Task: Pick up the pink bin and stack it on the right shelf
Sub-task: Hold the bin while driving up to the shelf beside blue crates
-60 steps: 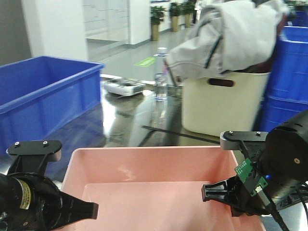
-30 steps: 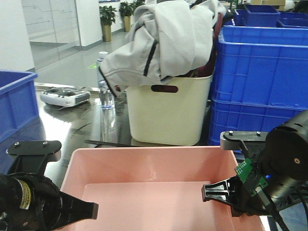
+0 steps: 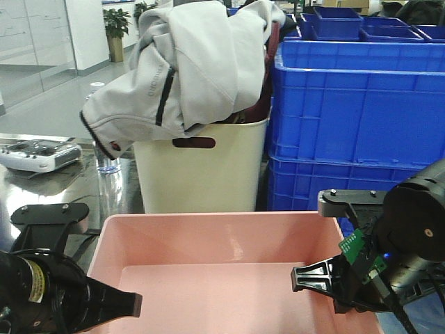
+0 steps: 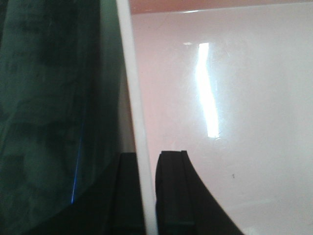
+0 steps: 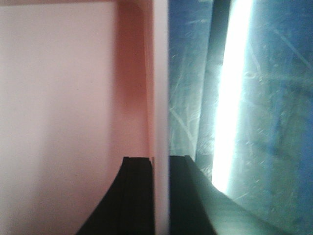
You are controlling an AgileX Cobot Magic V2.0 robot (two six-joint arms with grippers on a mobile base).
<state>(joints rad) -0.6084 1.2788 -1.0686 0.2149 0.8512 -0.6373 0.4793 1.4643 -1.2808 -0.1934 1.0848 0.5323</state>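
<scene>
Containers first: shallow rectangular pale-pink plastic bin (image 3: 222,240) at near edge of worktop, held by both side walls; resting or lifted, impossible to tell. Inside, smooth bare pink floor on show. Behind it, toward far edge, taller cream plastic bin (image 3: 201,177) with slot handle, stuffed with light grey jacket (image 3: 188,69) with black trim, spilling over rim toward left; something dark red visible under jacket. Just right of cream bin, stack of ribbed blue plastic crates (image 3: 354,97); contents hidden. Toward far left corner, white handheld controller (image 3: 35,153) lying on dark grey mirror-glossy shelf surface (image 3: 42,191), clear plastic bottle (image 3: 108,184) standing near it, partly behind jacket sleeve

Writing: small lettering on jacket sleeve and print on yellow label (image 3: 35,282) on black wrist housing (image 3: 62,299) at left, both too small to read

Left gripper (image 4: 145,164) clenched on left wall of pink bin: one black finger (image 4: 171,196) inside, other outside, rim pinched between with no gap visible. Right gripper (image 5: 160,164) clenched likewise on right wall: one finger (image 5: 137,196) inside against pink wall, other outside, above dark reflective surface streaked with bright glare. Small green circuit board (image 3: 356,249) on its body, markings unreadable
</scene>
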